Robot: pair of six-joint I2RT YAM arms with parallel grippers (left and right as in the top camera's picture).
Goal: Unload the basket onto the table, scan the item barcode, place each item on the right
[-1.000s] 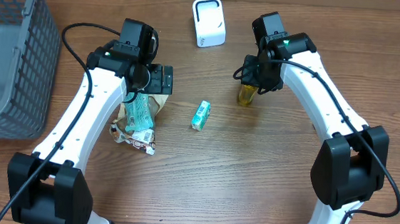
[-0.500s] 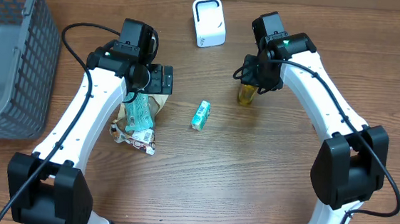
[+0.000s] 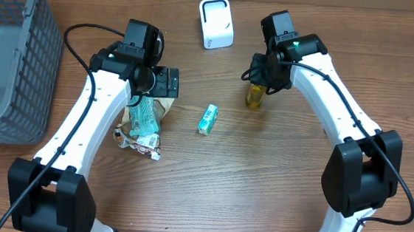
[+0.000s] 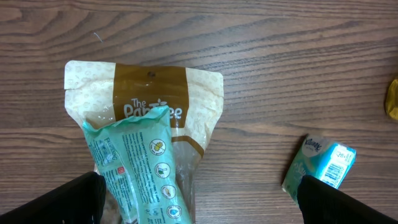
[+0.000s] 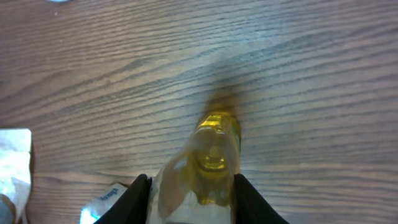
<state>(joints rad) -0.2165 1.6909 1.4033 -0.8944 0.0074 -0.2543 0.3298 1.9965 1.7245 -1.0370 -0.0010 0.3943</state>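
While the bottle [image 3: 254, 98] stands on the tabletop [image 3: 260, 187], toward the far edge and a little right of the middle, it is enclosed by the right claw [image 5: 193, 198]. In the right wrist view the claw's two fingers are set narrowly against the bottle's sides. The bottle is therefore taken to be gripped, though no lift off the wood can be made out.

The scanner [image 3: 216, 22], a small white unit, is set near the middle of the far edge, near the bottle but apart from it. No barcode is seen on the bottle in any view, and its label side cannot be told.

The left claw [image 4: 199, 186] is spread wide and holds nothing. It is hung over a brown-and-cream pouch [image 4: 149, 93] and a teal packet [image 4: 134, 165] laid across it, toward the left side of the tabletop. A tissue pack [image 4: 320, 163] lies alone near the middle, well apart from both claws. A grey basket [image 3: 12, 56] is placed at the far left corner.

Progress is judged to be early: the item is selected and grasped, but not yet presented. The bottle remains to be lifted, turned so that its barcode faces the scanner, and held there until read. Whether the other items are also to be scanned cannot be told.
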